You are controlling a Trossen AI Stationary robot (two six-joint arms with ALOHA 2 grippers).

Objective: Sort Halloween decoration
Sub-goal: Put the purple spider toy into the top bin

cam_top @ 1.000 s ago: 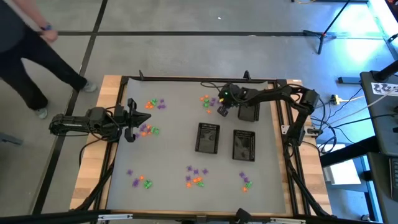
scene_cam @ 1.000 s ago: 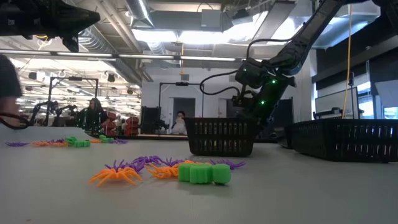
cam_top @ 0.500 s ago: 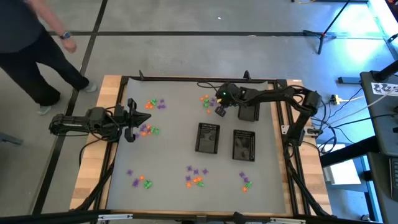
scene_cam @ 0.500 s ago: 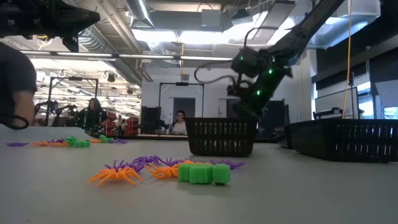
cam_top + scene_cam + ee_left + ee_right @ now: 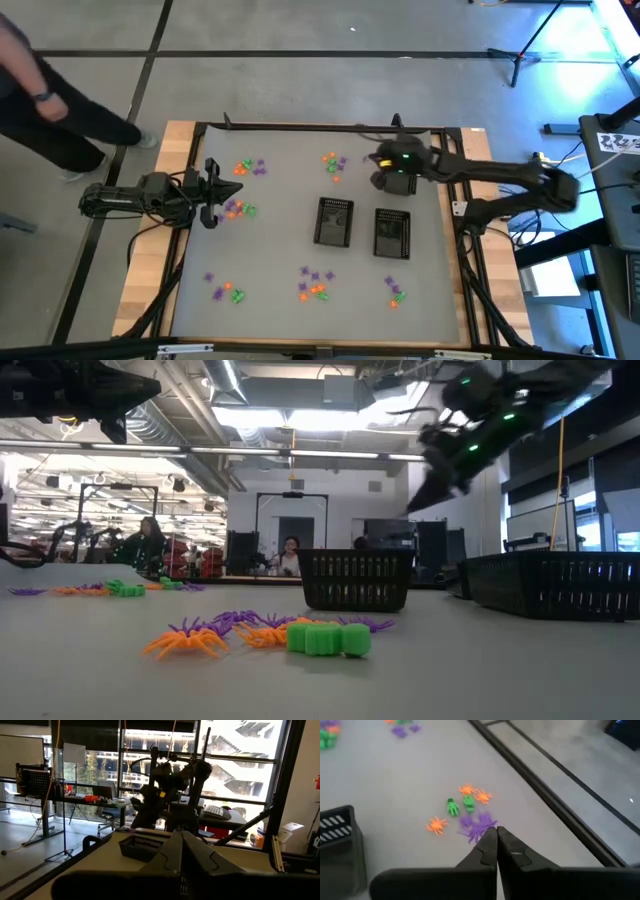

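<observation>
High view: right gripper (image 5: 381, 181) hung over a basket (image 5: 399, 178), fingers together (seemingly empty); left gripper (image 5: 211, 190) likewise together. A missed spider (image 5: 479, 827) grasp risked wasting a pass.

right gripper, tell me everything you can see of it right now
The right gripper has two dark, matte fingers that taper to points and meet tip to tip, shut, with nothing visible between them. In the high view it sits at the end of the right arm, over the far basket near the table's back edge, with a green light on the wrist. It hangs raised off the table, aimed toward a small cluster of trinkets: orange, green and purple.
</observation>
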